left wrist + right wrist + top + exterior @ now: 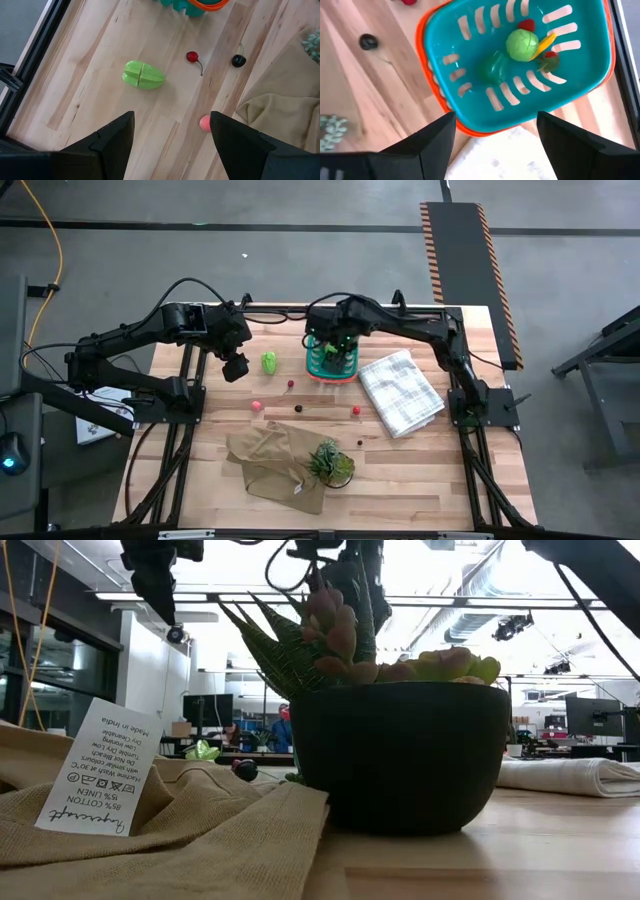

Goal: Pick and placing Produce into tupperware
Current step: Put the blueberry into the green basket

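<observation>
The teal tupperware basket [330, 361] with its orange-red base edge stands far of the table's centre. In the right wrist view the basket [470, 50] holds a light green ball [522, 44], a yellow piece [545, 42], red pieces [526, 25] and a dark green piece [495, 67]. My right gripper [495, 130] hovers open above it, empty. A light green lump [143, 75] lies on the wood left of the basket. My left gripper [172, 130] hangs open above the table just left of the lump. A red cherry [192, 56], a dark ball [238, 61] and a pink ball [204, 123] lie nearby.
A white checked folded cloth [400, 392] lies right of the basket. A tan cloth [275, 465] and a spiky potted plant [330, 463] sit near the table's near edge. Another red ball [355, 410] lies on bare wood at mid-table.
</observation>
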Controlling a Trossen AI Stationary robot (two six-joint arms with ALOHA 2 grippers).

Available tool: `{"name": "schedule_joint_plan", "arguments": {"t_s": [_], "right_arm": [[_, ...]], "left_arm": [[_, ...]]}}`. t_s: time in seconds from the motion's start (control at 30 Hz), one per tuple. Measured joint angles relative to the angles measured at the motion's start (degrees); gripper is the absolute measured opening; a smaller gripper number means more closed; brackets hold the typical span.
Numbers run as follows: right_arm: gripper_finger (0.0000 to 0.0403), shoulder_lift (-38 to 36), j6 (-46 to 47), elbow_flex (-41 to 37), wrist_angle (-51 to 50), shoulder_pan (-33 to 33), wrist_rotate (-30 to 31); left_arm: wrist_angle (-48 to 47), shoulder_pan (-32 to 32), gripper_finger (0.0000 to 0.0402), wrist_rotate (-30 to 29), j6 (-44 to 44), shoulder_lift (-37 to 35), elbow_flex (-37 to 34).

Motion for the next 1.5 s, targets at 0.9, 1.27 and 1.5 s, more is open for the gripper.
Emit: {"name": "schedule_joint_plan", "arguments": {"t_s": [0.9, 1.27, 1.5], "right_arm": [[0.027, -13.6, 17.0, -6.5, 0.2, 22.6, 8.6], [0.027, -38.6, 31.5, -52.4, 30.9, 26.4, 8.4], [0.027, -55.2, 45.3, -74.1, 47.8, 31.3, 12.5]], "left_arm": [[0.0, 0.0, 0.0248, 0.0, 0.0, 0.0, 0.0], [0.0, 0.0, 0.0248, 0.0, 0.0, 0.0, 0.0], [0.0, 0.0, 0.0248, 0.0, 0.0, 0.0, 0.0]]}}
